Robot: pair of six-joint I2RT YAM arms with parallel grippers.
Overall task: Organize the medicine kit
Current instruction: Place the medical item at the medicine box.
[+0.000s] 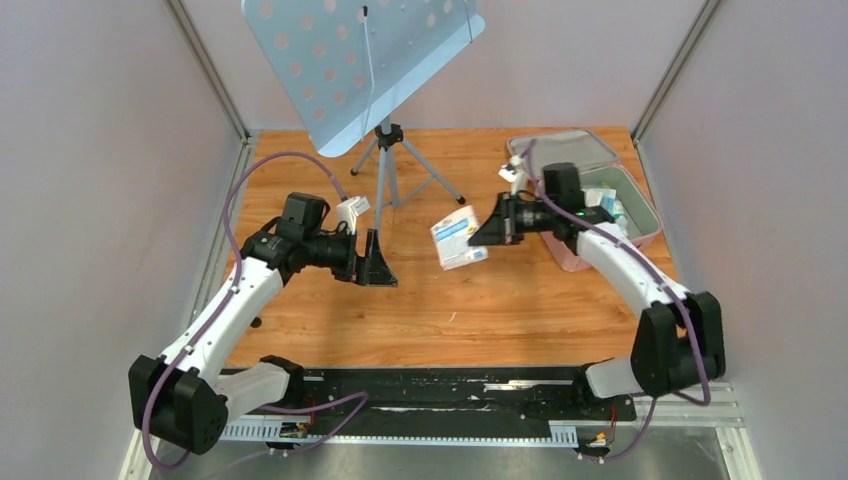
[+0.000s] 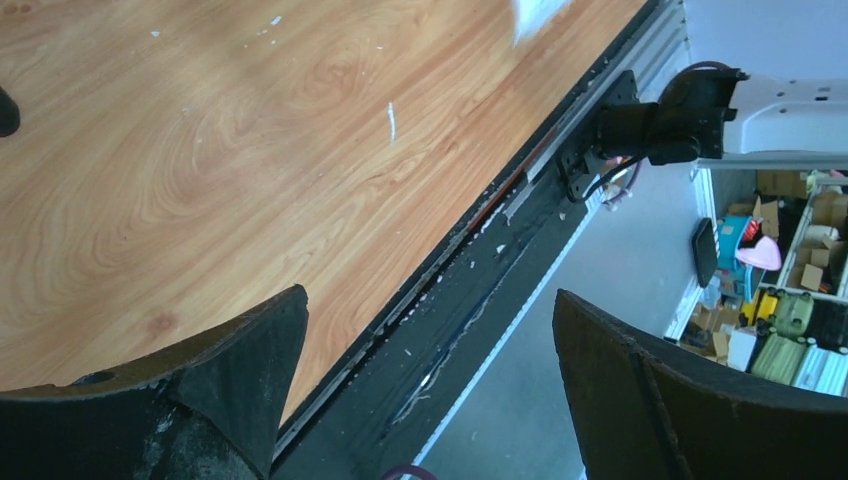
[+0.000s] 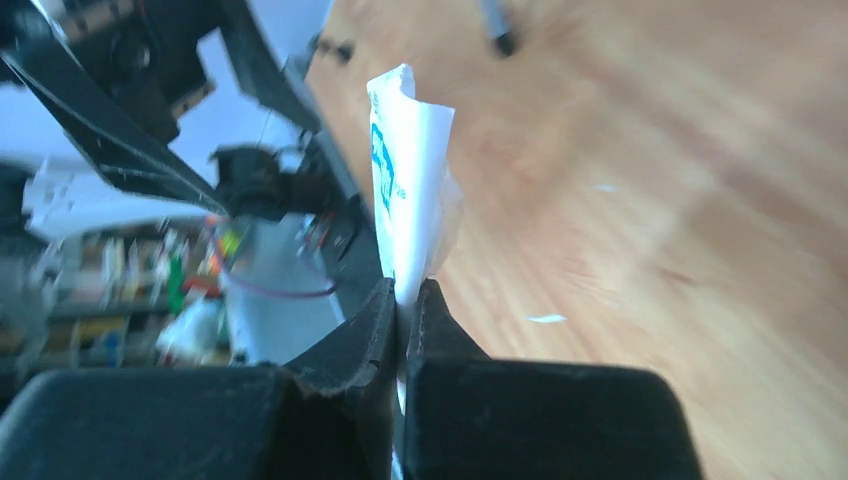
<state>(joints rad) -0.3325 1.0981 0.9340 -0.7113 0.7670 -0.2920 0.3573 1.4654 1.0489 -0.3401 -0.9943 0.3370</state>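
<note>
Wood-grain surface (image 1: 330, 320) between grey walls carries the kit (image 1: 570, 150) at its back right, seen only from above: a pink soft case lying open, its grey-lined lid tilted back, a few blue-white items (image 1: 608, 207) inside. The top and right wrist views show the right fingers (image 1: 485, 230) pinched tight on the edge of a white-and-blue packet (image 3: 410, 180), held just left of the kit. The left wrist view shows the left fingers (image 1: 376, 262) spread wide with nothing between them.

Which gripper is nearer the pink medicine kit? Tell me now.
Right. The right gripper hangs just left of the medicine kit in the top view, shut on a packet. The left gripper is far across the table, near the tripod stand, jaws open.
</note>
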